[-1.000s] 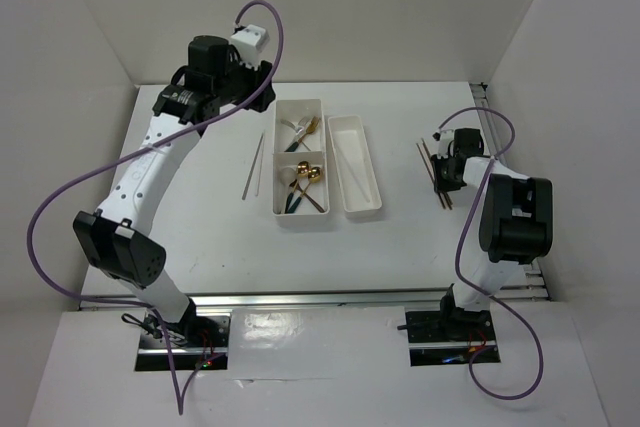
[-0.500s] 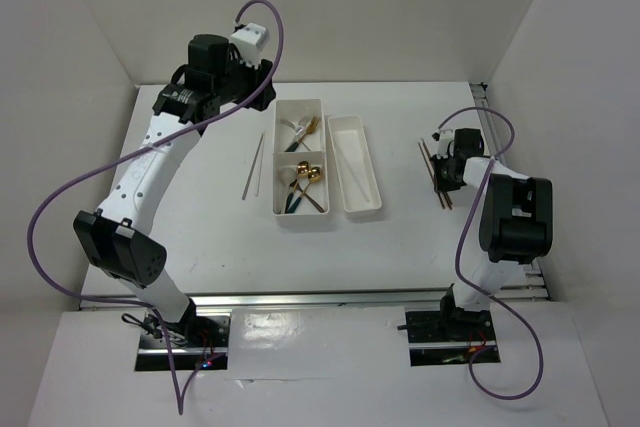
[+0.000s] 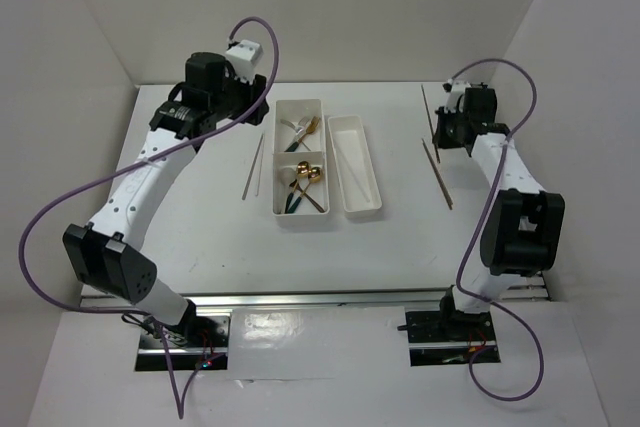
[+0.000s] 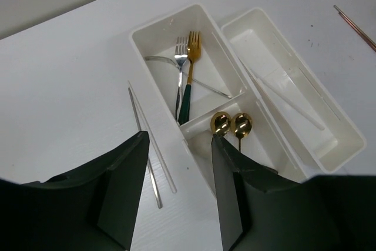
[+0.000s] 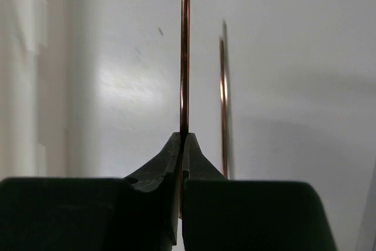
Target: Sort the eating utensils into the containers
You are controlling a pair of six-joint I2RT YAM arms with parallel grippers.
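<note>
Near the far right corner of the table, one brown chopstick [image 5: 184,51] is pinched near its end between the clenched jaws of the right gripper [image 5: 183,136]. It appears to be held clear of the surface. A second brown chopstick [image 3: 438,175] lies on the table just beside it, towards the right edge.

The step in hand is judged to be the pick-up of the brown pair, taken one stick at a time. The next move would call for a carry towards the table's middle to the narrow tray [image 4: 252,39]. There the stick would have to be turned to run along the tray's length before it is lowered and let go. Because it is gripped far from its middle, some droop of the free end should be allowed for.

The left gripper [image 4: 180,145] is held released and empty above the table. It hangs between the wide tray [image 4: 164,19] and the silver and white chopsticks [image 4: 144,145], which lie loose on the left side and are likely its next target.

Counted:
- Two trays are present.
- Two brown chopsticks, one silver chopstick and one white chopstick are outside the trays.
- At least one white chopstick [image 4: 288,101] is in the narrow tray; a second cannot be made out.
- The wide tray's far compartment holds a silver fork [image 4: 181,57], a gold fork with a green handle [image 4: 185,98] and a third silver utensil [image 4: 158,62] of unclear kind.
- The near compartment holds two gold spoons [image 4: 221,123].
</note>
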